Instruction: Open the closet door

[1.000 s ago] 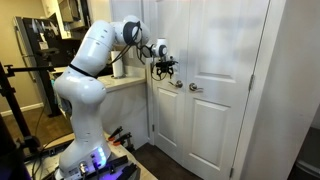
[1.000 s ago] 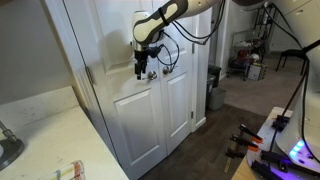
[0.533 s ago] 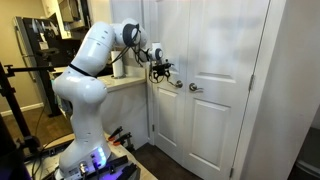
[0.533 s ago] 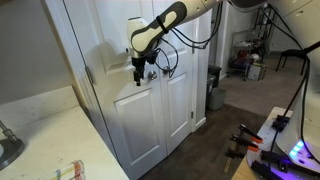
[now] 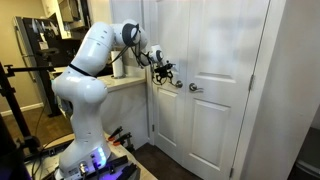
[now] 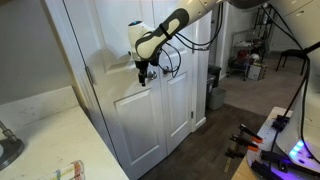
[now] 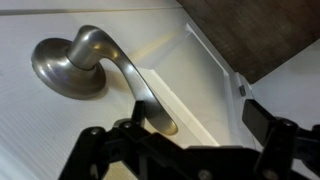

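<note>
On the left of an exterior view I see the white arm point(image 5: 85, 75) bending over toward the doors, with the table point(image 5: 128, 82) just behind it by the wall. At about mid-frame my pincer point(image 5: 163, 70) is up close to the closet door point(image 5: 168, 125). This is the left one of two white panelled leaves, and it looks shut and flush with its neighbour. Its silvery handle point(image 5: 178, 84) sits near the leaf's right edge, just below and to the right of the pincer. Further right stands the matching leaf point(image 5: 222, 110).

In the exterior view from along the wall, the table point(image 6: 40, 130) fills the lower left. The closet door point(image 6: 140, 125) stands at centre, with the pincer point(image 6: 143, 70) pointing down in front of its upper half and leaving the handle in sight. The dark floor point(image 6: 215, 140) lies to the right.

In the wrist view the handle point(image 7: 70, 65) is a lever. Its round base is at upper left and the lever runs down to the right. Its tip ends between the dark fingers point(image 7: 275, 128) at the bottom of the frame. The pincer point(image 7: 180, 140) is spread wide, one finger on each side of the tip. I cannot tell whether either finger touches it.
</note>
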Available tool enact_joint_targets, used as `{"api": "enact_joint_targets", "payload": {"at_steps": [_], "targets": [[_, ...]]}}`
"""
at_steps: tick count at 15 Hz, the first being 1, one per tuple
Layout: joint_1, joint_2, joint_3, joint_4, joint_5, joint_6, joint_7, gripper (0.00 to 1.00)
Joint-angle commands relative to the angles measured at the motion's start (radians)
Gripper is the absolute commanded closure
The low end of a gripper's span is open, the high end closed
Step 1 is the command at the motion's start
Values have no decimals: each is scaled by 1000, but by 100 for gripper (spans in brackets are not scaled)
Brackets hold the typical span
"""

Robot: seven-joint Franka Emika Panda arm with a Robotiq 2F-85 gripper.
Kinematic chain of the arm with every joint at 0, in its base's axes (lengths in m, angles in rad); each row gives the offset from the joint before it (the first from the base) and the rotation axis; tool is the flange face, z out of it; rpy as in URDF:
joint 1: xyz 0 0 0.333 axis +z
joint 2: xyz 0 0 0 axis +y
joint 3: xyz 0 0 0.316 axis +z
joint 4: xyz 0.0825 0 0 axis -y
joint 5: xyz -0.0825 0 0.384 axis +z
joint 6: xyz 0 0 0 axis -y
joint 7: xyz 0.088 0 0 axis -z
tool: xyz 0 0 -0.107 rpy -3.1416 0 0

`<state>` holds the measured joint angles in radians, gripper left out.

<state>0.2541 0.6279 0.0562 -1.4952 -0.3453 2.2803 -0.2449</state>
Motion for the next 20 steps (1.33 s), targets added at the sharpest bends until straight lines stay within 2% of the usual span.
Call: {"api": "enact_joint_targets", "payload": {"at_steps": [1,5,12,20], "targets": [[-9,-14,-27,-51,-58,45,24,0],[-14,-23,-25,-77,-48,32,28,0],[-37,-41,16,-95,60,-10,83,0],[-57,-65,41,-136,169,-6,127,0]]}}
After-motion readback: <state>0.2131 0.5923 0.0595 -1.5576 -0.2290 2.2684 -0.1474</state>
